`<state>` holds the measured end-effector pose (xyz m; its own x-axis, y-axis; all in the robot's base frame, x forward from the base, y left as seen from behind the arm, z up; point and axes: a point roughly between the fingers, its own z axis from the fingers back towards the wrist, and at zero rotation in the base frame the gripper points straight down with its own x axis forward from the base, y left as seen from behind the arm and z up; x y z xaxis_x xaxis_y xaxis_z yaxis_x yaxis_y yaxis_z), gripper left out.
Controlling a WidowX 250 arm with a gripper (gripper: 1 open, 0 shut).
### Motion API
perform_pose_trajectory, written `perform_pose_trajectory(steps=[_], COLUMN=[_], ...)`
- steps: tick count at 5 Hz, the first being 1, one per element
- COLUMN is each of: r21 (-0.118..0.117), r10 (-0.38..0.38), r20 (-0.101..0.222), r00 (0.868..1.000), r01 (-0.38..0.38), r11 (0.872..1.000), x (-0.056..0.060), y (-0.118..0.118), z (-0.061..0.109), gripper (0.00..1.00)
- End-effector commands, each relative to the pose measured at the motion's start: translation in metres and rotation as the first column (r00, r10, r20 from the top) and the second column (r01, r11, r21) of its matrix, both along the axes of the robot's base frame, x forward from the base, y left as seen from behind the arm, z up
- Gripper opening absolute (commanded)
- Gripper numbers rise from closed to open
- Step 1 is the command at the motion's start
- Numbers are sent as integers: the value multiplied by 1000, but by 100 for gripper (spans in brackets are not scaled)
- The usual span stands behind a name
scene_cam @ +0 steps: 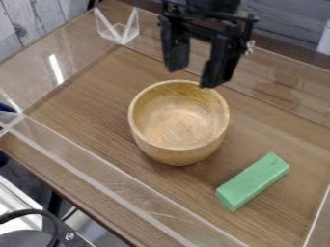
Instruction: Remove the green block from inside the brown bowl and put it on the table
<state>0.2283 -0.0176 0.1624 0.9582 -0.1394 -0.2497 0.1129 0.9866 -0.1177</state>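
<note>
At the lower left, a black cable [52,218] curves beside a clear wall [96,186] that runs along the edge of the bench [77,104]. The bench has a brown wood-grain top. Toward the upper left, a small clear piece with pale edges [118,26] stands near the far side, and grey boards [23,21] show beyond in the corner.

Near the middle, the bowl [178,145] sits upright on the bench, round and light brown, with thick walls and a paler rim. The black end effector [194,68] hangs above its far rim, pointing down. It is released, its two fingers spread well apart, with nothing held between them. The arm reaches in from the top of the view.

To the right of the bowl and nearer the camera, the green block [253,181] lies flat on the bench, outside the bowl and apart from it. It is set at a slant, its far end further right than its near end.
</note>
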Motion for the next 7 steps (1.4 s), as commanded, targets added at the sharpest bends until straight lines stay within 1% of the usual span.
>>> perform_pose_trajectory(steps=[1,2,3,4,5,6,7], r21=[19,1,-11,-34,-68,6,61], r10=[-3,17,39,17,-20,-169,-261], r20=[60,118,173,213,238,189,154], r00=[998,993,984,977,971,967,953], r01=[2,-17,-38,-10,38,171,255], r11=[1000,1000,999,999,997,985,965], x=[9,11,15,25,32,36,41], y=[29,21,17,28,45,36,15], z=[13,9,6,18,21,13,9], gripper=[100,100,100,100,100,100,100])
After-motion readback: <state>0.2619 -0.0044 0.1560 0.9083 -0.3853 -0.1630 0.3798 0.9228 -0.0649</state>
